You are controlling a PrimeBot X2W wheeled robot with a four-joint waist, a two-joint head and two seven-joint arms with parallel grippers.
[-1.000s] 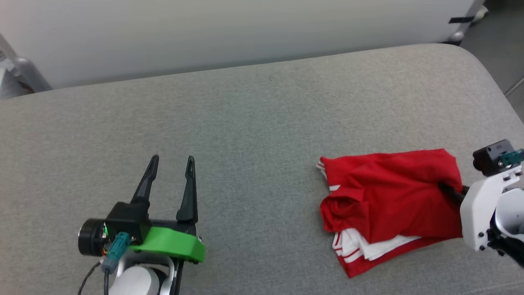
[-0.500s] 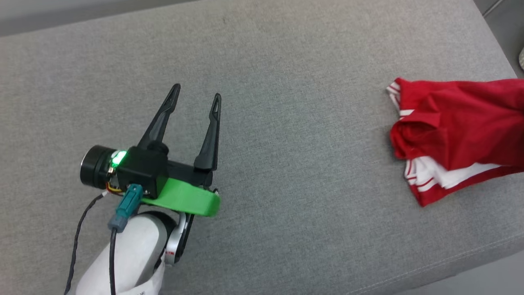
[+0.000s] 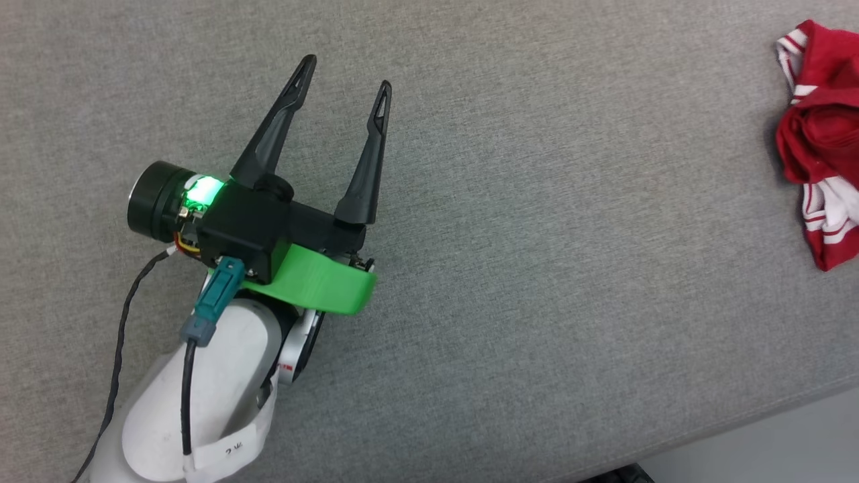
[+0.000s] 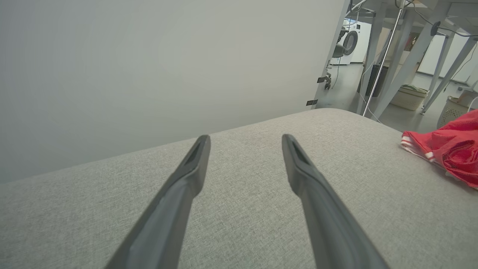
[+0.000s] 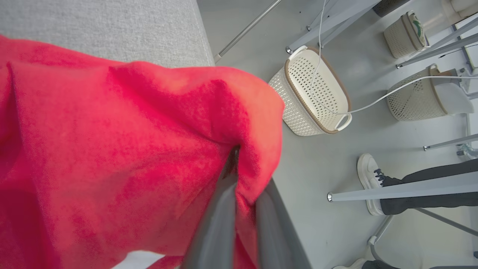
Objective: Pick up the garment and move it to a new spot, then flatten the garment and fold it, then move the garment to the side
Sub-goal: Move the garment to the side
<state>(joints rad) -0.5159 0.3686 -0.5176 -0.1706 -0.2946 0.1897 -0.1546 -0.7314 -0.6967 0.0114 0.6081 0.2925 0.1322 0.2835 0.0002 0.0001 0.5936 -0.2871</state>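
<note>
The red shirt (image 3: 822, 134) lies bunched at the right edge of the head view on the grey cushion (image 3: 537, 268), striped white trim showing. It looks light, soft and limp, likely to sag; a gathered fold seems the surest hold. The right claw (image 5: 241, 186) is clamped on such a fold, lower middle of its wrist view. The left claw (image 3: 347, 74), upper left, stands spread and empty. A white tag (image 3: 228, 451) at the bottom left bears unreadable handwriting.

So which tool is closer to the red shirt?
Right. The right tool is shut on the shirt, pinching a fold of it. The left tool is open over the bare cushion, well off to the shirt's left.
</note>
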